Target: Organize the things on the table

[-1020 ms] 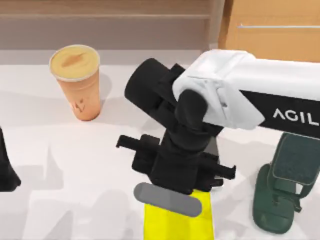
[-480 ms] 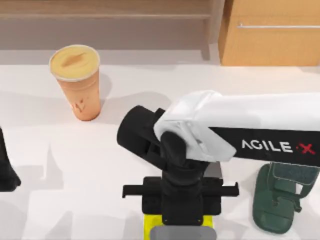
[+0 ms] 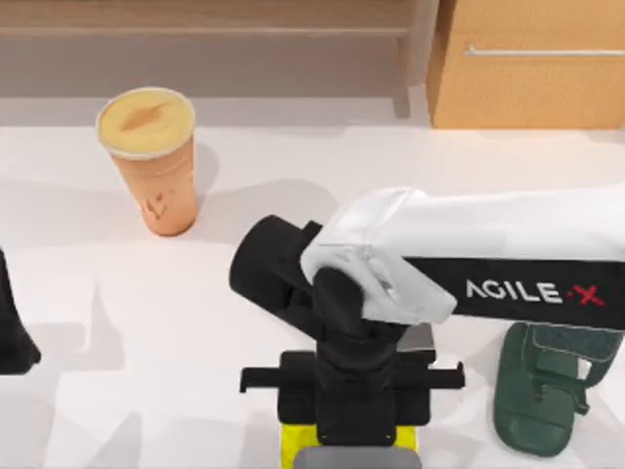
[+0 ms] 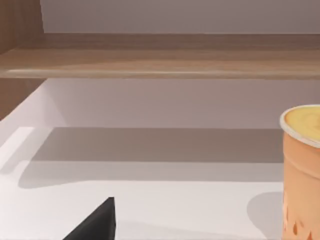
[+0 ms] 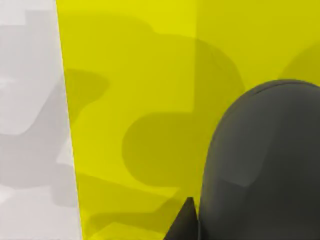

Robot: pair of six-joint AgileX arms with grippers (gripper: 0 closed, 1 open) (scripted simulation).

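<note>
Landmark: yellow pad (image 3: 293,442), at the near edge of the white table (image 3: 146,322).
My right gripper (image 3: 350,445): above the pad; grip state, cannot tell.
Mouse (image 5: 265,165): dark grey, over the pad.
Cup (image 3: 151,161): orange, open, upright, well behind-left of the pad; tan drink inside.
Green stand (image 3: 537,396): right of the pad.
Left arm (image 3: 12,332): parked far left.

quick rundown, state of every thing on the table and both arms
orange paper cup: upright, no lid, tan drink inside, back left of the table.
computer mouse: dark grey, over the yellow pad.
yellow pad: flat on the table.
dark green stand: standing at the right, nothing on it.
right gripper: low over the yellow pad, at the mouse.
left arm: parked at the left edge.
</note>
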